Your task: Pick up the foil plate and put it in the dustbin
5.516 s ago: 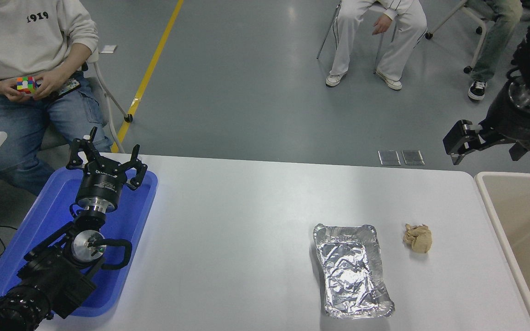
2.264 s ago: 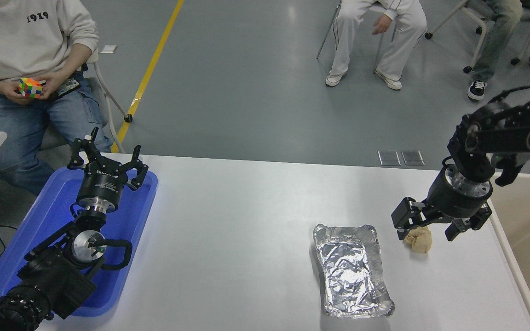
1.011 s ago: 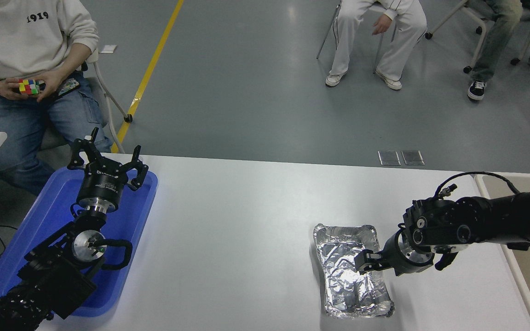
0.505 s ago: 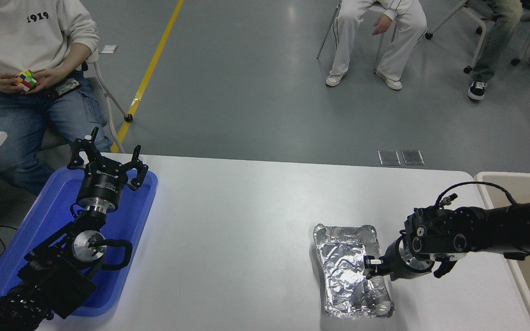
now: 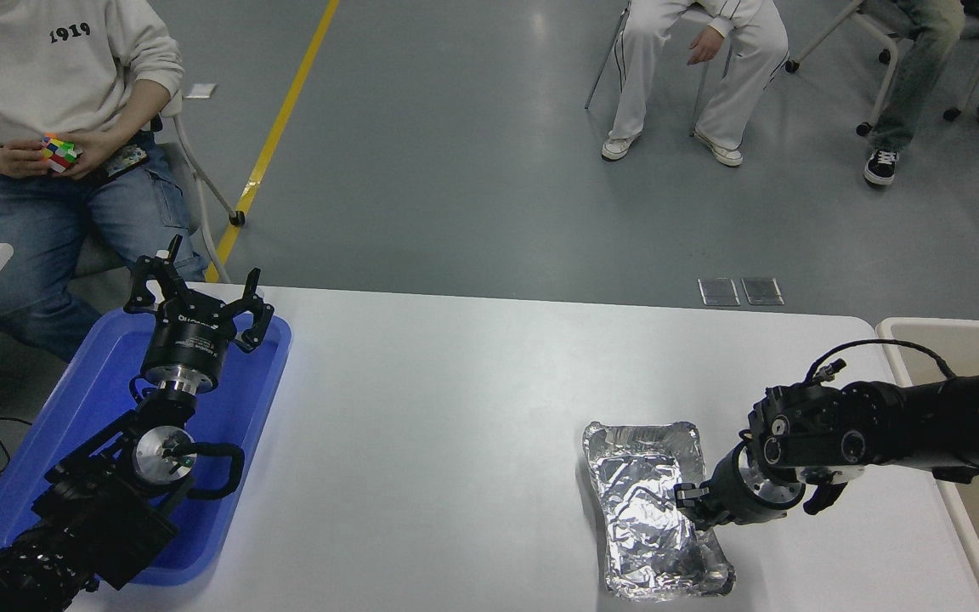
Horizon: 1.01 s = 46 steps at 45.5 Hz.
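Far left: person [image 5: 48, 102] seated past the table's far edge, both hands on a multicoloured cube [image 5: 58, 150]. Blue tray [image 5: 22, 501] lies on the white table [image 5: 438, 408] at its left end. Left arm parked over that tray, left gripper [image 5: 197, 289] pointing away from camera, fingers spread wide, nothing between them.

Centre of table bare. Yellow floor line [image 5: 281, 119] runs on the grey floor behind.

Right of centre: foil plate [image 5: 651, 510] sits on the table near the front edge, long axis running front to back, slightly skewed, crinkled base facing up. Right arm comes in low from the right edge, lying across the table's right end. Right gripper [image 5: 693, 503] is at the plate's right-hand rim, about mid-length; fingers look drawn in narrow on the rim, one fingertip showing inside the plate wall. Whether the rim is actually pinched, cannot tell from this angle.

Far right: dustbin [image 5: 906, 357] stands just off the table's right end, pale rim visible, well apart from the plate. Two more seated people at top, legs only.
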Tool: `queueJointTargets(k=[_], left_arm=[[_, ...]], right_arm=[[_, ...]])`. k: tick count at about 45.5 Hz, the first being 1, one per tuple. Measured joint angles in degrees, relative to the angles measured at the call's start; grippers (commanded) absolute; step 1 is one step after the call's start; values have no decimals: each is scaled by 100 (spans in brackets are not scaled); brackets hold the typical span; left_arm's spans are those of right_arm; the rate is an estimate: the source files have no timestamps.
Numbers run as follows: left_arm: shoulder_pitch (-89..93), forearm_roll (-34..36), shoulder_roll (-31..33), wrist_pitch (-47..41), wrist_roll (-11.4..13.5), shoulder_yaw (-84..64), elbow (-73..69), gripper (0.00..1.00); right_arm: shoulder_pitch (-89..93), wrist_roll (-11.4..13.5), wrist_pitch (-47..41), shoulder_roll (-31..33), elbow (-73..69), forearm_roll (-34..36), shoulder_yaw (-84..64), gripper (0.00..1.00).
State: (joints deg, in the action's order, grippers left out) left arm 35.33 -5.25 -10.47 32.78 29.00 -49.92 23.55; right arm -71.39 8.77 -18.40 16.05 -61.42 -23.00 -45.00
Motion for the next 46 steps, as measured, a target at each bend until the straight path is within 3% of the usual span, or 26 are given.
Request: queueJointTargets(k=[30, 46], left_arm=[[1, 1, 1, 0, 0, 0, 0, 100], [0, -1, 1, 0, 0, 0, 0, 100]], right_arm=[[-1452, -6, -875, 961, -1013, -1, -700, 0], [-2905, -1, -2130, 1491, -1536, 7, -1048, 0]])
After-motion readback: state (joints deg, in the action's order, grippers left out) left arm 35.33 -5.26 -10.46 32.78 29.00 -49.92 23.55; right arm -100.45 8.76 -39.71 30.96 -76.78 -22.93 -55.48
